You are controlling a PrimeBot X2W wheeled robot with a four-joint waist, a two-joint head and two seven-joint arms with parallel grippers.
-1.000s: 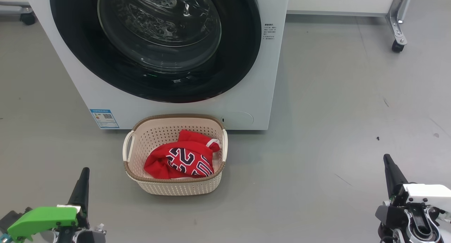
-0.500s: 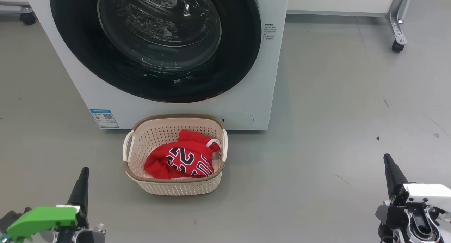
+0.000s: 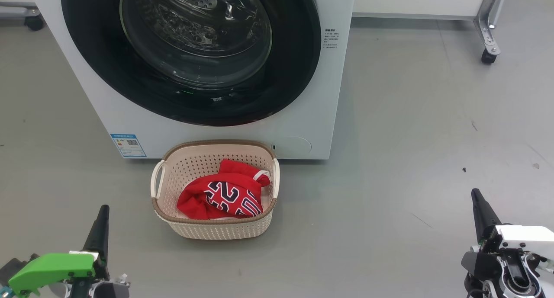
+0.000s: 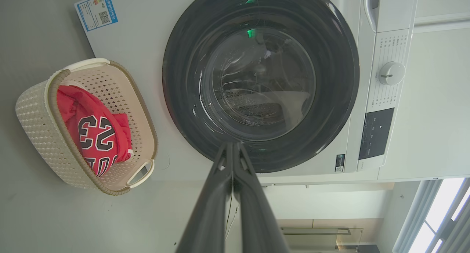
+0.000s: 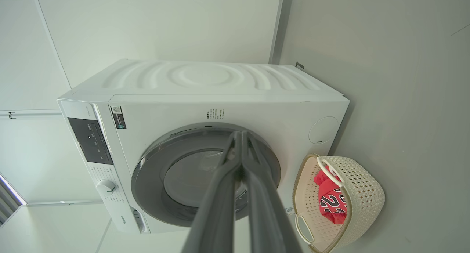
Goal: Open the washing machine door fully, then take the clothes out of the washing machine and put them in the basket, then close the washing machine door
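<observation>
a white washer (image 3: 108, 116) stands at 12 o'clock in the head view. its door (image 3: 86, 51), a wide black ring around a clear glass bowl, looks shut flush against the front, and only bare steel drum shows through the glass. a cream basket (image 3: 216, 143) sits on the floor just in front of the washer, at its 6 o'clock, close to its base. the red clothes (image 3: 225, 194), with navy and white numbers, lie bunched inside the basket, below its brown rim. the left claw (image 3: 104, 211) is low at 7 o'clock and the right claw (image 3: 475, 194) is low at 5 o'clock. each has its two dark fingers pressed together with nothing between them, well apart from basket and washer.

by the look of it, all three steps are done. to finish well, check that the door has latched. if it has not, a closed claw should press on the black ring at the side away from the hinge, not on the glass, while keeping clear of the basket.

the floor (image 3: 411, 138) is smooth, matt grey, with a few small dark specks and scuffs at 3 to 4 o'clock. a metal leg on a caster (image 3: 489, 56) stands at 2 o'clock, against a pale wall.
</observation>
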